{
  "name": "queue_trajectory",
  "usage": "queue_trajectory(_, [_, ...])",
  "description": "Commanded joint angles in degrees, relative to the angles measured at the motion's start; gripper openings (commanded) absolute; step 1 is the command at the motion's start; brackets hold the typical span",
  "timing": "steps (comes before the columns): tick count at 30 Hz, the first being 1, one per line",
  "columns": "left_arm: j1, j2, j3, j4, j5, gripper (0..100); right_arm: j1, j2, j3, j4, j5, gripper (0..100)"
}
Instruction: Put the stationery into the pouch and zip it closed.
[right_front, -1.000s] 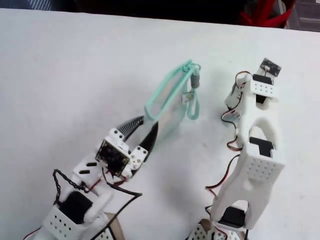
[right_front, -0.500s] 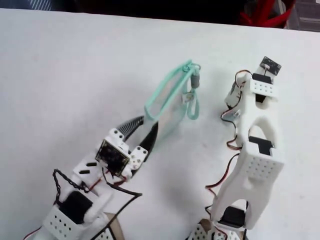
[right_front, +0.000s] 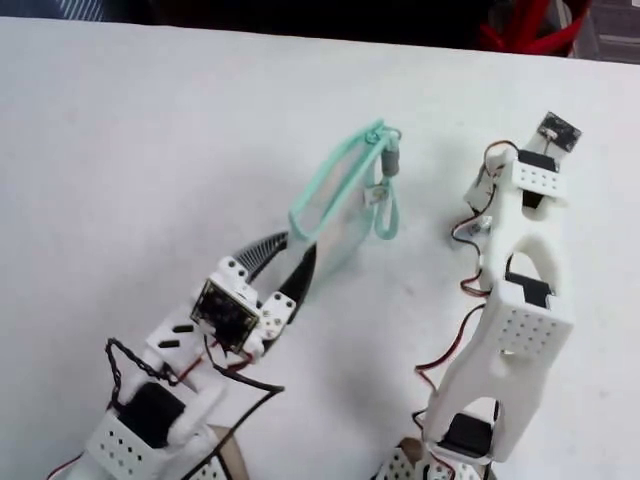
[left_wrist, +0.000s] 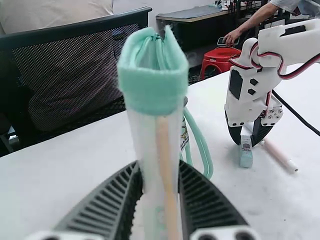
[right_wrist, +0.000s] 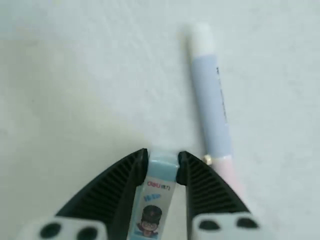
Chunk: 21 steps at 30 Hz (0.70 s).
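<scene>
Left pincer (left_wrist: 159, 171) clamps upright pouch (left_wrist: 152, 85); tan stick (left_wrist: 163, 150) inside.

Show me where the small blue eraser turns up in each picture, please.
High view: probably the pale bit, the eraser, peeking out beside the right arm, right of the pouch.
Left wrist view: upright in the right gripper, beyond the pouch.
Right wrist view: clamped between that gripper's black fingers.
Shared landmark: the right gripper holding it; in both wrist views the pen lies beside it.
</scene>
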Motion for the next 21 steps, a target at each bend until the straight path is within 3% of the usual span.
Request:
queue_trajectory(1, [1.10, 0.31, -0.44, 0.09, -0.97, 5, -0.40, 1.19, -4.92, 1.71, 4.13, 1.8])
queue_trajectory(11, [1.01, 0.31, -0.44, -0.18, -0.97, 5, -0.48, -1.71, -12.40, 14.20, 5.27, 1.8])
queue_trajectory(21, [1.01, 0.31, -0.44, -0.18, -0.97, 5, -6.99, -21.85, -21.36, 30.64, 5.80, 1.8])
